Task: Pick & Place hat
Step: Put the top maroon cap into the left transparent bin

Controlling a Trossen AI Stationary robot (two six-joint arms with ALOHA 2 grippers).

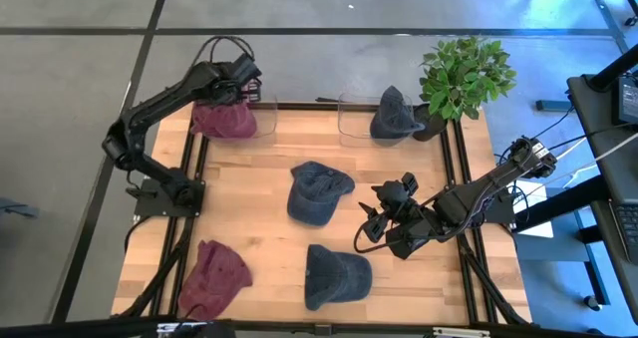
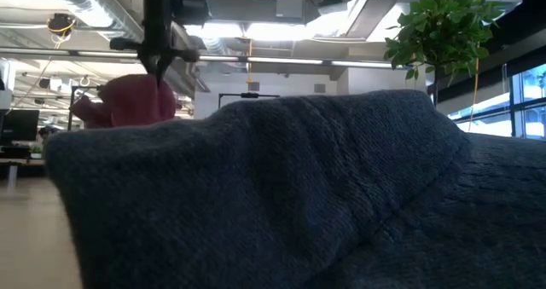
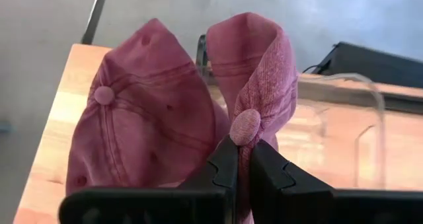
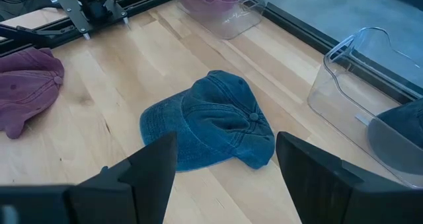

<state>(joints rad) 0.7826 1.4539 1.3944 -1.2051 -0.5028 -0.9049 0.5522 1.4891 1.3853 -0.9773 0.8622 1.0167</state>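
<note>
My left gripper (image 1: 242, 82) is at the far left corner, shut on a maroon hat (image 1: 223, 120) that hangs at a clear bin (image 3: 360, 112); in the low view the hat (image 2: 135, 101) hangs under the gripper (image 2: 160, 66). My right gripper (image 1: 375, 221) is open and hovers right of a blue hat (image 1: 319, 190) lying crown up mid-table; in the right wrist view that hat (image 4: 211, 121) lies ahead of the spread fingers, untouched. A second blue hat (image 1: 336, 275) and a second maroon hat (image 1: 212, 275) lie by the near edge. My left gripper pinches a bunched fold of the maroon hat's crown by the button between its two fingers, coming from above and pointing down. A third maroon hat with its own button (image 3: 104, 95) lies below beside the held one. Whether the hat rests on the bin floor cannot be told.
A second clear bin at the far right holds a blue hat (image 1: 396, 114). A potted plant (image 1: 466, 74) stands at the far right corner. Black rails (image 1: 462, 193) frame the wooden table. The near blue hat (image 2: 281, 195) fills the low view.
</note>
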